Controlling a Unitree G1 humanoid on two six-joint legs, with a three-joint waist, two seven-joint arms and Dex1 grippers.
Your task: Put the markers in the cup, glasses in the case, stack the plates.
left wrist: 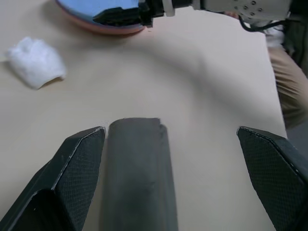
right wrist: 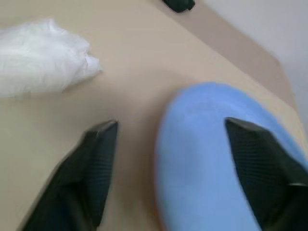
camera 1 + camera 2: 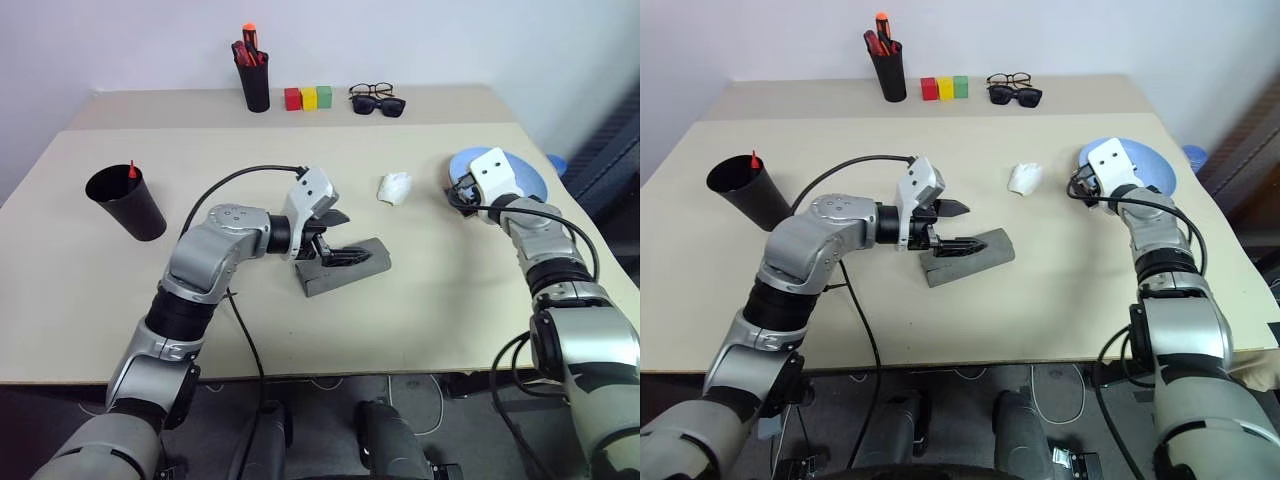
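Left eye view: left gripper (image 3: pixel 338 233) spread wide over the grey case (image 3: pixel 347 267) mid-table, grasping nothing. Right gripper (image 2: pixel 168 159) gapes too, straddling the blue plate's (image 2: pixel 211 159) rim, pink plate (image 1: pixel 103 28) beneath. Cup (image 3: pixel 127 203) far left, glasses (image 3: pixel 371 90) at the back.

I count two plates stacked together, a blue plate (image 3: pixel 520 178) on top of a pink plate (image 1: pixel 103 29). One wide black cup (image 3: pixel 128 203) holds one marker (image 3: pixel 132 171). One narrower pen holder (image 3: pixel 254 80) holds several pens I cannot count. I see three small blocks (image 3: pixel 308 97), two pairs of eyewear, glasses (image 3: pixel 371 90) and sunglasses (image 3: pixel 378 105), one grey case (image 3: pixel 347 268) and one white wad (image 3: pixel 394 187).
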